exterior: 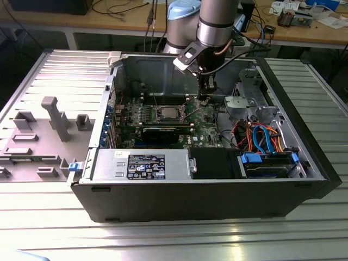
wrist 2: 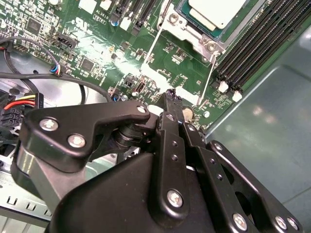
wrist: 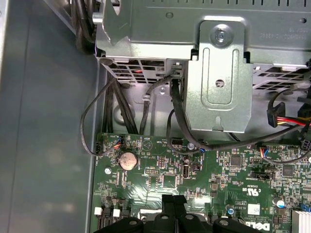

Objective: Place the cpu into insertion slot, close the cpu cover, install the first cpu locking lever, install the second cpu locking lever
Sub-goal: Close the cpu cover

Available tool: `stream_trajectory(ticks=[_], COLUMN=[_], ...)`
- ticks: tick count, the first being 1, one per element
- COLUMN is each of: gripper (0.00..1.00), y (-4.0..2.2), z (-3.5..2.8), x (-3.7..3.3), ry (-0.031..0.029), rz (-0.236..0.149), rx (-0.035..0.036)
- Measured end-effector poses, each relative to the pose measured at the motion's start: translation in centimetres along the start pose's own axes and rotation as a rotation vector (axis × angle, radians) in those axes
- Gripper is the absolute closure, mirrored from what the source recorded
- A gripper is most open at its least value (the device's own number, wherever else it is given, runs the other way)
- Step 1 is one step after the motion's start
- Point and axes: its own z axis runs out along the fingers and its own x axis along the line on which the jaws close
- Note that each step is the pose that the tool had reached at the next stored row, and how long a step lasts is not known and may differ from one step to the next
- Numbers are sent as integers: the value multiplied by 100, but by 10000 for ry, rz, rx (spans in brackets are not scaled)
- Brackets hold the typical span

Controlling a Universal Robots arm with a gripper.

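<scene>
Starting from the gripper [wrist 2: 170, 97], its two black fingers are pressed together and nothing can be seen between them, so I judge it clenched and empty. In both wrist views the tips hang close over the green motherboard [wrist: 160, 179]; whether they touch it I cannot tell.

Just beyond the tips, in the second wrist view, lie the free ends of two thin wire rods. One locking lever [wrist 2: 206, 80] ends just beside the tips. The other locking lever [wrist 2: 154, 42] ends a little further off, on the opposite side. Both have their long axis running away from the fingers toward the socket, so the tips sit near the gap between the two ends, and I judge neither lever hooked down yet.

Further along these rods is the cpu cover [wrist 2: 190, 30], a silver frame that seems to lie flat. Inside its window the cpu [wrist 2: 216, 10] rests with the pale metal top upward, so it appears already seated in the insertion slot [exterior: 159, 114]. In the exterior view this socket is to the exterior view's left of the gripper, near but apart.

Beyond the socket run the long black memory slots [wrist 2: 262, 43]
</scene>
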Motion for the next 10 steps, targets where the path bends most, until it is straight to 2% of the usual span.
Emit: stream_trajectory(ticks=[4,10], gripper=[89,89], y=[62,82], z=[9,128], x=[1,2], ry=[2,9], rz=[0,0], rx=[-1,5])
